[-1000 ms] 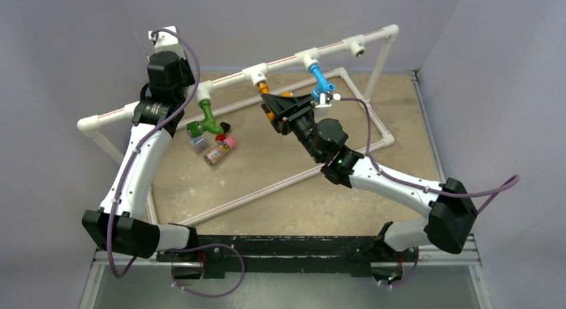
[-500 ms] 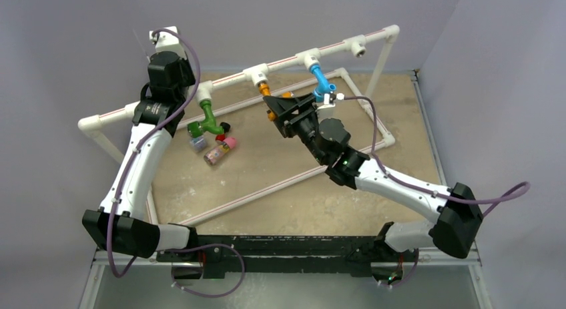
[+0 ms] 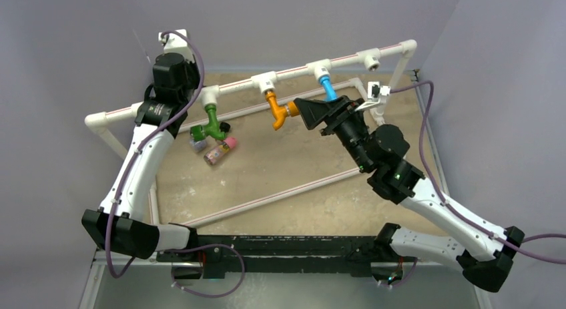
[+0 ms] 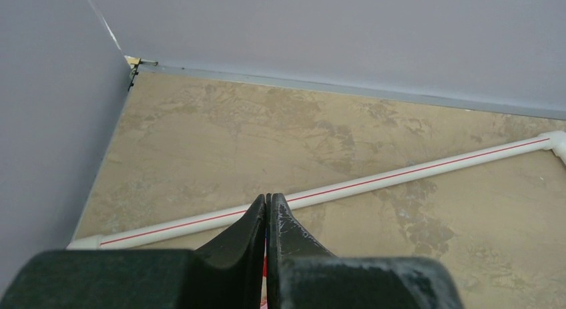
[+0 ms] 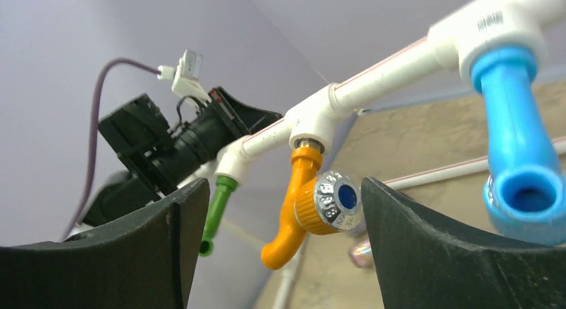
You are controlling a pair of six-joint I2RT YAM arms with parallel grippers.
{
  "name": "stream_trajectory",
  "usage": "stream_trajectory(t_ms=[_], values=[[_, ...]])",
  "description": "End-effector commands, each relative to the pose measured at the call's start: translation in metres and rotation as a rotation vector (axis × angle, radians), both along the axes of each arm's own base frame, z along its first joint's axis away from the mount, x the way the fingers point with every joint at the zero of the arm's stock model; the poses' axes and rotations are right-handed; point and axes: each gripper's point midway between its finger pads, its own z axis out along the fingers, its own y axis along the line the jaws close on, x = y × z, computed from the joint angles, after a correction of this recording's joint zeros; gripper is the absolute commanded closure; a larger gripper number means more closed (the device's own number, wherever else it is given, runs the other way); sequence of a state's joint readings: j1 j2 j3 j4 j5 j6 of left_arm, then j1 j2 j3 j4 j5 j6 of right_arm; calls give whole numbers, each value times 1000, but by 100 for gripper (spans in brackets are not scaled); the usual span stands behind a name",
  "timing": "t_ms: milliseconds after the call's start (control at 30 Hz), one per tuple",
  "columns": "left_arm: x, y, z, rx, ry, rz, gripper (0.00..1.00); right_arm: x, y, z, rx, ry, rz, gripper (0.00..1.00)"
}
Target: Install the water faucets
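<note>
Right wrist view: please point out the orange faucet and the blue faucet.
orange faucet point(image 5: 297, 189), right wrist view, on its bent body.
blue faucet point(image 5: 517, 122), right wrist view, on its straight stem.

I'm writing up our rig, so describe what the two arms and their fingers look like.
Left arm and right arm: white links, black joint housings, a purple cable along each. Black, curved, tapering fingers; white lettering on the left wrist.

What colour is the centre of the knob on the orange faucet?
Blue, in a silver knob on the orange faucet. The right wrist view shows it best.
</note>
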State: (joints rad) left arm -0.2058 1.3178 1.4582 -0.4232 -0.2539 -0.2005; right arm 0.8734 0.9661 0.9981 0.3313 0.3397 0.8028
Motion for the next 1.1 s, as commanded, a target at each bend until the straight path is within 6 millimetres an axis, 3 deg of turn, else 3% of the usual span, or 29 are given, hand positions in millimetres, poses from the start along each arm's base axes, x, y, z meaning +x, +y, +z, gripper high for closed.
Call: stream_trajectory(t_ms=[0,167,300,533,767,900,1067], values=[[-22,-14,-28,11,134,-83,100,-4,-10,12,-340,-193,-24,16],[-21,-13,-30,20,140,-75,100,-5,-23,10,-692,-437,-57,17],[-18,-13,-35,22,156,-74,100,-21,-13,10,-901,-687,39,18],[-15,-12,-45,26,180,-60,100,-25,-7,2,-1239,-955,48,20],[-15,-14,-51,14,192,-65,100,-36,6,7,-1500,-1209,-198,16],[-16,-16,-51,9,192,-73,100,-30,9,13,-1621,-1297,-331,16],[-16,-17,-50,6,191,-80,100,-23,21,5,-1731,-1368,-396,17]])
